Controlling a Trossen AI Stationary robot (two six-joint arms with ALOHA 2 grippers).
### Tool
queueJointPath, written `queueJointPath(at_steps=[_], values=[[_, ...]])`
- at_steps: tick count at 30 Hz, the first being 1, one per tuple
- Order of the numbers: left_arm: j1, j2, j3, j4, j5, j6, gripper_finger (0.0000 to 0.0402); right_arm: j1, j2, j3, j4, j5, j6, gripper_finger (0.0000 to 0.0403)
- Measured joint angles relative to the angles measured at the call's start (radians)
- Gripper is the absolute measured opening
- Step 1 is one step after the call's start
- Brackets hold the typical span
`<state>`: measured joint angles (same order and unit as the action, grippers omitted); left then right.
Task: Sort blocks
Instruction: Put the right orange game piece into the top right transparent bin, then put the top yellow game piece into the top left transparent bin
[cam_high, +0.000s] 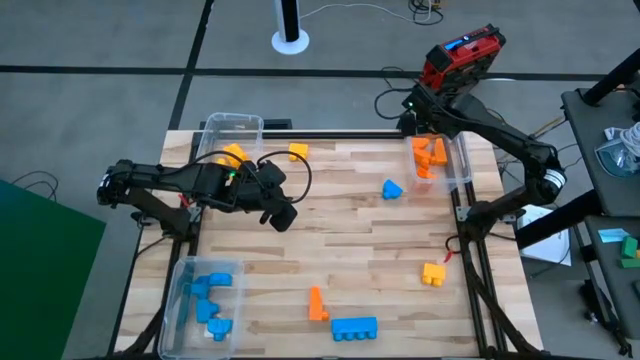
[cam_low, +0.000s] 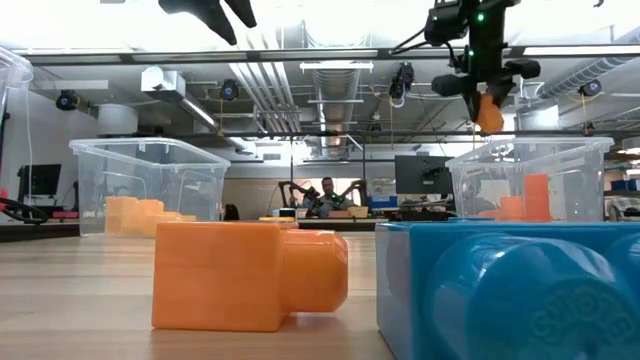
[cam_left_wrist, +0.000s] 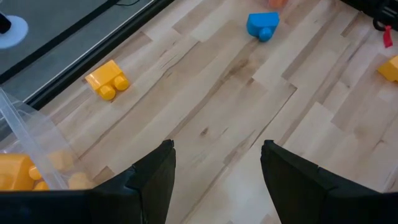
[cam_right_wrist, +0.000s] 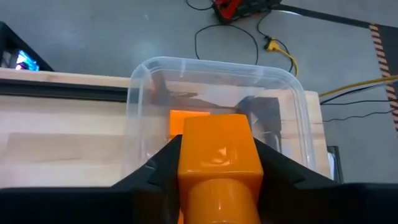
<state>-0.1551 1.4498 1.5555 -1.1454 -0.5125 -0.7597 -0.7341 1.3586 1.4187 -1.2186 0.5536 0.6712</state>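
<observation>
My right gripper (cam_right_wrist: 214, 171) is shut on an orange block (cam_right_wrist: 216, 149) above the clear far-right bin (cam_right_wrist: 143, 93), which holds more orange blocks (cam_high: 430, 158). In the low view this block (cam_low: 489, 112) hangs over the bin (cam_low: 530, 185). My left gripper (cam_left_wrist: 217, 168) stands open above bare wood beside the far-left bin (cam_high: 232, 135) of yellow blocks. Loose on the table lie a yellow block (cam_left_wrist: 107, 79), a blue block (cam_left_wrist: 262, 25), another yellow block (cam_high: 433, 273), an orange block (cam_high: 317, 304) and a long blue block (cam_high: 354, 328). My right gripper pinches the orange block by two opposite sides (cam_right_wrist: 186, 163) between its two fingers. The fingers come from above, pointing down. The block is lifted clear and hangs over the open top of the far-right bin.
A third clear bin (cam_high: 205, 300) with blue blocks stands at the near left corner. The middle of the table (cam_high: 350, 235) is bare wood. A red and black device (cam_high: 462, 55) lies on the floor beyond the far right corner.
</observation>
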Motion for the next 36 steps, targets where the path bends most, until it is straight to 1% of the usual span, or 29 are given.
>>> queueJointPath(at_steps=[3, 6, 10, 12, 14, 18, 23, 26, 28, 31, 33, 35, 36], values=[[0.0, 0.0, 0.0, 0.0, 0.003, -0.003, 0.0212, 0.0, 0.0, -0.01, -0.001, 0.011, 0.017, 0.0177], [0.0, 0.0, 0.0, 0.001, 0.029, -0.007, 0.0212, 0.001, 0.0, -0.017, -0.004, 0.012, 0.02, 0.0198], [0.0, 0.0, 0.0, 0.012, 0.032, -0.008, 0.0212, 0.013, -0.005, -0.017, -0.003, 0.007, 0.019, 0.02], [0.001, 0.0, 0.0, 0.026, 0.033, -0.007, 0.0212, 0.023, -0.013, -0.017, -0.002, -0.018, 0.018, 0.0194], [0.01, 0.0, 0.0, 0.049, 0.052, -0.004, 0.0212, 0.044, -0.025, -0.017, -0.001, -0.063, 0.019, 0.0186], [0.063, 0.008, 0.0, 0.126, 0.193, 0.012, 0.0211, 0.136, -0.052, -0.021, 0.002, -0.165, 0.053, 0.0167], [0.143, 0.043, 0.0, 0.198, 0.233, 0.032, 0.0197, 0.316, -0.092, -0.04, 0.0, -0.165, 0.163, 0.0136], [0.226, 0.076, 0.0, 0.202, 0.295, 0.066, 0.0186, 0.43, -0.109, -0.052, -0.001, -0.161, 0.252, 0.0114], [0.28, 0.105, 0.0, 0.206, 0.316, 0.104, 0.0177, 0.496, -0.117, -0.061, 0.0, -0.152, 0.289, 0.0097], [0.367, 0.151, 0.0, 0.215, 0.323, 0.157, 0.0158, 0.57, -0.127, -0.081, -0.001, -0.127, 0.34, 0.0067], [0.433, 0.19, 0.0, 0.221, 0.362, 0.183, 0.0137, 0.6, -0.136, -0.098, -0.002, -0.124, 0.37, 0.0045], [0.492, 0.232, 0.0, 0.217, 0.404, 0.197, 0.0105, 0.625, -0.146, -0.11, -0.004, -0.124, 0.395, 0.0023], [0.518, 0.251, 0.002, 0.206, 0.409, 0.198, 0.0084, 0.635, -0.152, -0.115, -0.006, -0.124, 0.406, 0.0016]])
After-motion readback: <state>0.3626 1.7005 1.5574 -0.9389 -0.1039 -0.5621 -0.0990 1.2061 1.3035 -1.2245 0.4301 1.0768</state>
